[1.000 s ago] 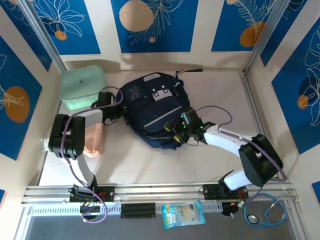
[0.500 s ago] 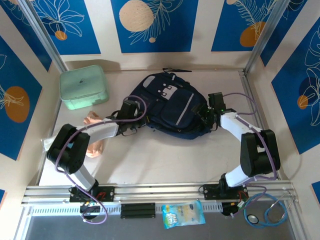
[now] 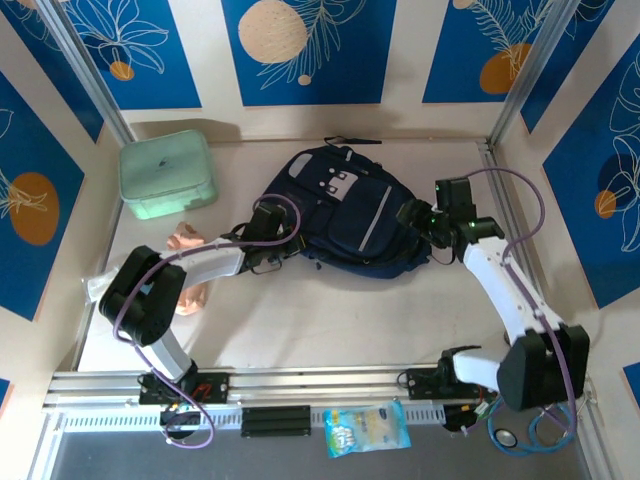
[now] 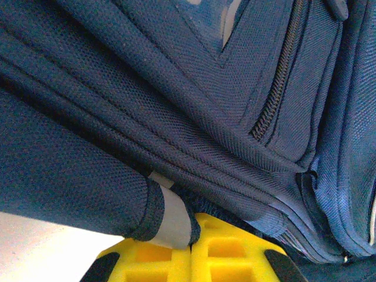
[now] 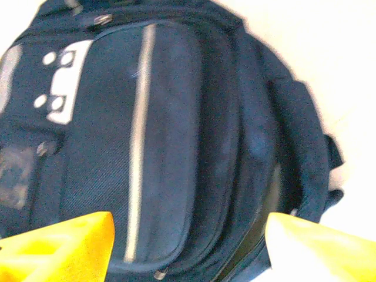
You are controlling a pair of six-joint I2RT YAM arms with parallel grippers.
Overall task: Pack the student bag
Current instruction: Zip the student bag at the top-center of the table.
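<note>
Right now we see the student bag lying flat on the pale table, toward the back and about midway between the two arms. Its front pocket faces up, with white patches and a pale stripe.

From above, our left gripper sits at the bag's near-left edge. In the left wrist view its yellow fingers are pressed together. A grey-edged fold of the navy fabric runs down into the seam between them, so we read it as pinched. Above the fold a zip runs along a seam of the bag.

Our right gripper is just beside the bag's right edge. In the right wrist view its two yellow fingers stand wide apart at the bottom corners and hold nothing. The bag lies beyond them, somewhat blurred, and we cannot tell whether the tips touch it.

A mint green lidded box stands in the far-left corner, well apart from the bag. A peach-coloured soft item lies near the left arm; we cannot tell what it is. Off the table, near the front rail, lie a snack packet and a stethoscope.
</note>
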